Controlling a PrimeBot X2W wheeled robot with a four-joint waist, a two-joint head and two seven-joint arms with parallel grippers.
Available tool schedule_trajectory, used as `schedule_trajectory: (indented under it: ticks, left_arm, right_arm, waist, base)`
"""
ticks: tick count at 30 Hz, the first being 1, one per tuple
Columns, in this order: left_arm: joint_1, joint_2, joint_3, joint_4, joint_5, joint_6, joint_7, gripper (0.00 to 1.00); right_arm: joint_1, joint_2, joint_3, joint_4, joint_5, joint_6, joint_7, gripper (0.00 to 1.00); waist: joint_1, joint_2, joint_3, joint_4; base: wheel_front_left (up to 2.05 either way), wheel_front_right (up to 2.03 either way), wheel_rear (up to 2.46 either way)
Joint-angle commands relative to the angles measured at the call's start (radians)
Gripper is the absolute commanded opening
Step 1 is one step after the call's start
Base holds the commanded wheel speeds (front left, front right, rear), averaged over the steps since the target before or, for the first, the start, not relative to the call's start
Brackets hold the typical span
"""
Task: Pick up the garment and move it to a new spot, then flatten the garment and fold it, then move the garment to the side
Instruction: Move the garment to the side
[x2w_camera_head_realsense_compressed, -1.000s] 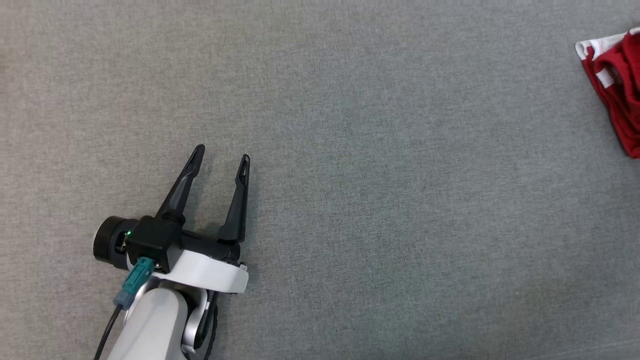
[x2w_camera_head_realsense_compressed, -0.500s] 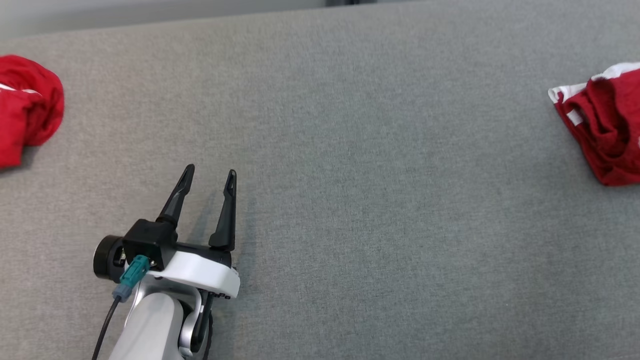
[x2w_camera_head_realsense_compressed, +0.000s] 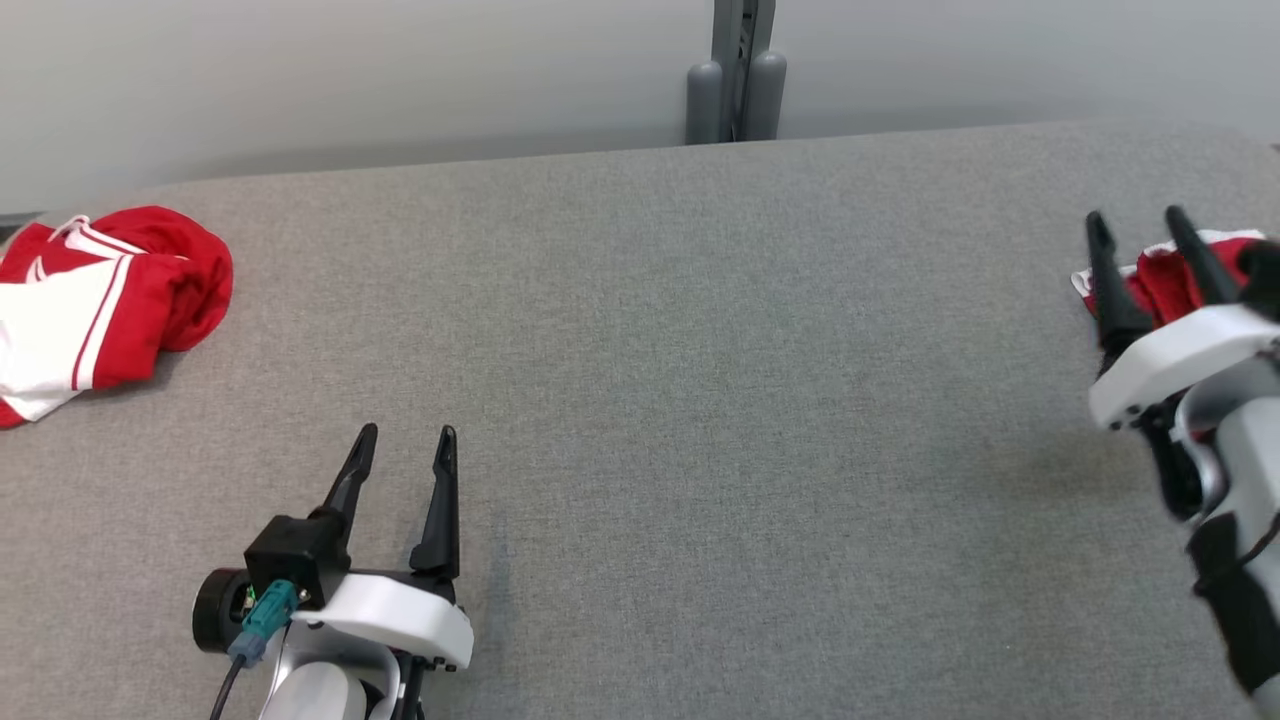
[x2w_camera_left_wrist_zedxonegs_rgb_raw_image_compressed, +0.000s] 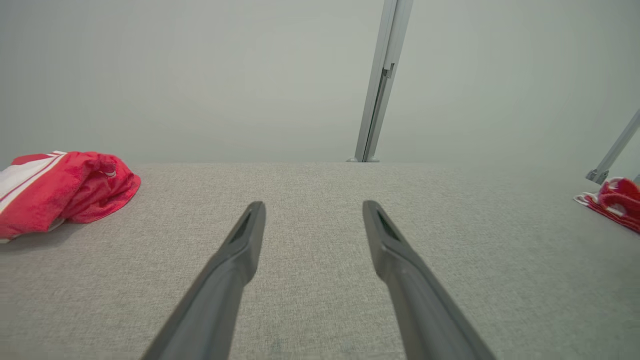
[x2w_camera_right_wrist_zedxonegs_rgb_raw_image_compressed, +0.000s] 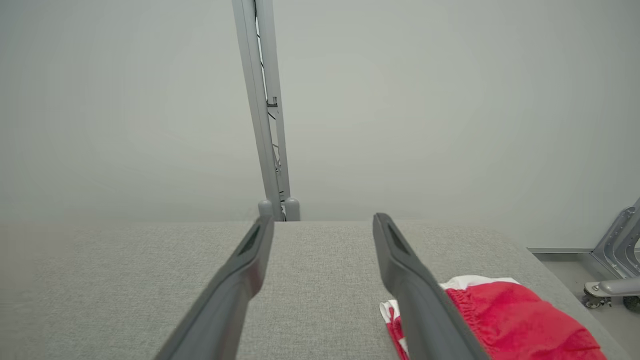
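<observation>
Our left end effector (x2w_camera_head_realsense_compressed: 407, 432) and right end effector (x2w_camera_head_realsense_compressed: 1135, 216) hang spread, empty, over the tabletop (x2w_camera_head_realsense_compressed: 700, 350); we see the left garment (x2w_camera_head_realsense_compressed: 110, 290) and the right garment (x2w_camera_right_wrist_zedxonegs_rgb_raw_image_compressed: 500, 315), 2 red heaps well apart.

Head camera: high, angled down over grey surface (x2w_camera_head_realsense_compressed: 700, 400), behind left gripper (x2w_camera_head_realsense_compressed: 407, 432) and right gripper (x2w_camera_head_realsense_compressed: 1136, 216). Wrist cameras: low, near the surface, facing along their fingers (x2w_camera_left_wrist_zedxonegs_rgb_raw_image_compressed: 235, 265). All share the post (x2w_camera_head_realsense_compressed: 735, 85) ahead of both grippers.

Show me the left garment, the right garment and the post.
left garment (x2w_camera_head_realsense_compressed: 105, 305): head view, near its middle.
right garment (x2w_camera_right_wrist_zedxonegs_rgb_raw_image_compressed: 510, 325): right wrist view, red fabric.
post (x2w_camera_head_realsense_compressed: 737, 65): head view, central shaft.
</observation>
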Motion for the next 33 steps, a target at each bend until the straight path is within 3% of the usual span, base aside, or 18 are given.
schedule_trajectory:
  ticks: [1, 8, 13, 19, 33]
  left_arm:
    - [0.009, 0.003, 0.007, -0.004, 0.002, 0.005, -0.004, 1.0]
    - [0.042, -0.002, 0.024, -0.004, 0.011, 0.015, -0.005, 1.0]
    - [0.063, -0.005, 0.03, 0.001, 0.01, 0.02, -0.005, 1.0]
    - [0.091, -0.007, 0.048, 0.006, 0.007, 0.023, -0.005, 1.0]
    - [0.111, -0.009, 0.059, 0.021, 0.028, 0.012, -0.005, 1.0]
  right_arm:
    - [0.047, 0.023, -0.022, -0.023, -0.018, 0.0, -0.005, 1.0]
    - [0.261, 0.182, -0.188, -0.246, -0.181, 0.0, -0.006, 1.0]
    - [0.397, 0.244, -0.27, -0.372, -0.253, 0.0, -0.006, 1.0]
    - [0.506, 0.251, -0.241, -0.461, -0.214, 0.0, -0.006, 1.0]
    - [0.56, 0.251, -0.205, -0.456, -0.198, 0.0, -0.006, 1.0]
  waist:
    - [0.0, 0.0, -0.009, 0.004]
    - [0.0, 0.0, -0.03, 0.015]
    - [0.0, 0.0, -0.054, 0.034]
    - [0.0, 0.0, -0.069, 0.045]
    - [0.0, 0.0, -0.101, 0.054]
  base:
    - [0.0, 0.0, 0.0]
    - [0.0, 0.0, 0.0]
    - [0.0, 0.0, 0.0]
    - [0.0, 0.0, 0.0]
    - [0.0, 0.0, 0.0]
